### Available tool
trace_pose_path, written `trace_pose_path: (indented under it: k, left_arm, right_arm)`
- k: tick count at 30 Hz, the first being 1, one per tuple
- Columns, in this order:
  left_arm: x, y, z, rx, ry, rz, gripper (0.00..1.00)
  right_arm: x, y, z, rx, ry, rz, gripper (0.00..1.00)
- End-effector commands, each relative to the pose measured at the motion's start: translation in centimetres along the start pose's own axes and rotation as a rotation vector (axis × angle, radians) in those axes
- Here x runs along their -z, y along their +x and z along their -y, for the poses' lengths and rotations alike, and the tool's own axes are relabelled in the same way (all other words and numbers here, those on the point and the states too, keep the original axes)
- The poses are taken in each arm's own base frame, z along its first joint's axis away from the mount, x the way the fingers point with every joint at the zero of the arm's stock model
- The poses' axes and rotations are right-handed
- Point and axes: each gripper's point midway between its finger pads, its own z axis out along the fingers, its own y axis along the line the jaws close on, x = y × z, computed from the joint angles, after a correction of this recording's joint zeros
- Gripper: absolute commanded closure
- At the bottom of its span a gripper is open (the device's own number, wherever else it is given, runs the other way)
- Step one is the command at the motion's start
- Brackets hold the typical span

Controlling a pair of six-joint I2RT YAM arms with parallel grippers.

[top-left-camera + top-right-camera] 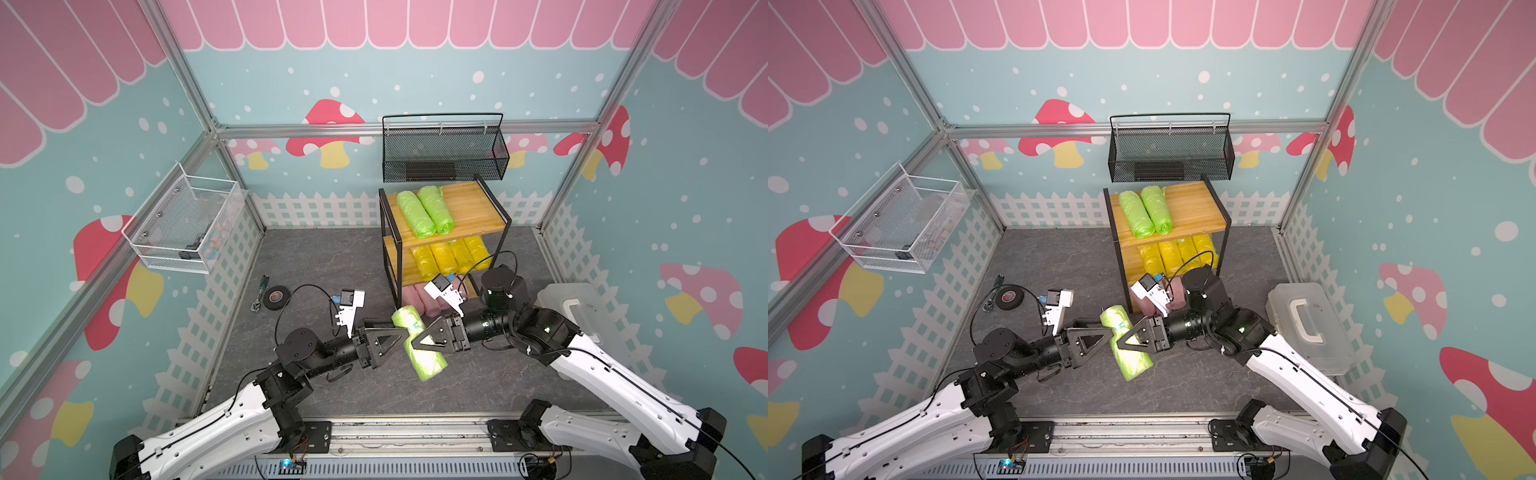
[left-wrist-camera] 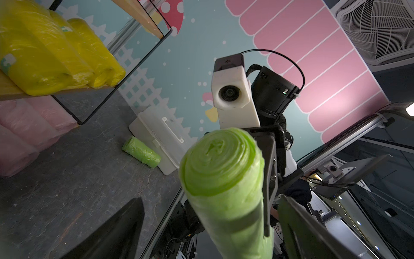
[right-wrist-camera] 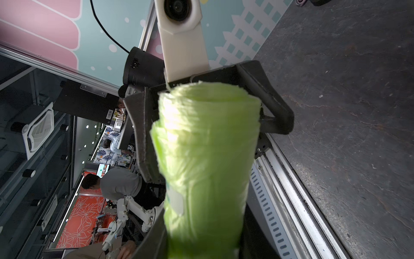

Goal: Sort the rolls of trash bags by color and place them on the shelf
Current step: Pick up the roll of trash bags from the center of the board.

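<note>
Lime green roll [image 1: 430,368] tight betw. right gripper [image 1: 410,345] fingers, part-closed; left gripper [image 1: 400,335] fingers wide apart round it, no grip

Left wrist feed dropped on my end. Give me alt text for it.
A lime green roll fills the foreground end-on, clamped in the right pincer's fingers, with the left pincer's fingers open either side. Behind, another green roll lies on the floor against a white plastic box; the shelf holds yellow rolls above pink rolls.
</note>
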Motion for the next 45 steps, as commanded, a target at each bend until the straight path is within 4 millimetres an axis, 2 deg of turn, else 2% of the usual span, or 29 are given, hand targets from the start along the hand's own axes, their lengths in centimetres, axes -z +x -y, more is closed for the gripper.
trace_pose_path:
  k: [1, 8, 16, 19, 21, 23, 28, 30, 31, 35, 36, 40, 45]
  left_arm:
    - [0.2, -1.2, 2.1, -0.031, 0.065, 0.030, 0.09]
    - [0.4, -1.4, 2.5, -0.029, 0.087, 0.043, 0.19]
    - [0.4, -1.2, 2.8, -0.017, 0.101, 0.033, 0.36]
    - [0.4, -1.0, 2.5, -0.009, 0.097, 0.027, 0.47]
    - [0.4, -1.0, 2.5, -0.005, 0.098, 0.026, 0.58]
    - [0.5, -1.0, 2.5, -0.005, 0.097, 0.027, 0.74]
    - [0.5, -1.0, 2.5, -0.006, 0.099, 0.030, 0.99]
    - [0.6, -0.9, 2.2, -0.004, 0.092, 0.032, 1.00]
    - [0.6, -0.8, 2.1, -0.003, 0.091, 0.035, 1.00]
    - [0.9, -0.8, 1.1, 0.018, 0.054, 0.059, 1.00]
    - [1.0, -0.9, 0.8, 0.026, 0.042, 0.069, 1.00]
    - [1.6, -0.9, -1.4, 0.086, -0.033, 0.124, 1.00]
    - [3.6, -1.6, -4.3, 0.203, -0.099, 0.279, 1.00]
  right_arm:
    - [0.1, -0.9, -2.7, 0.102, -0.066, 0.013, 1.00]
    - [-0.7, -0.3, -2.1, 0.093, -0.068, -0.019, 1.00]
    - [-1.2, -0.2, -1.5, 0.080, -0.057, -0.032, 1.00]
    - [-1.4, -0.2, -1.3, 0.070, -0.050, -0.035, 1.00]
    - [-1.5, -0.2, -0.9, 0.060, -0.040, -0.037, 1.00]
    - [-1.6, -0.3, -0.7, 0.055, -0.034, -0.039, 1.00]
    - [-1.8, -0.3, -0.1, 0.037, -0.012, -0.042, 1.00]
    - [-1.8, -0.3, 0.2, 0.028, 0.003, -0.039, 1.00]
    - [-1.9, -0.4, 0.4, 0.022, 0.012, -0.038, 0.97]
    - [-1.9, -0.5, 1.4, 0.008, 0.062, -0.025, 0.47]
    - [-1.7, -0.5, 1.6, 0.009, 0.080, -0.019, 0.41]
    - [-0.6, -1.0, 2.3, 0.030, 0.176, 0.042, 0.28]
    - [1.2, -1.7, 3.6, 0.036, 0.312, 0.132, 0.22]
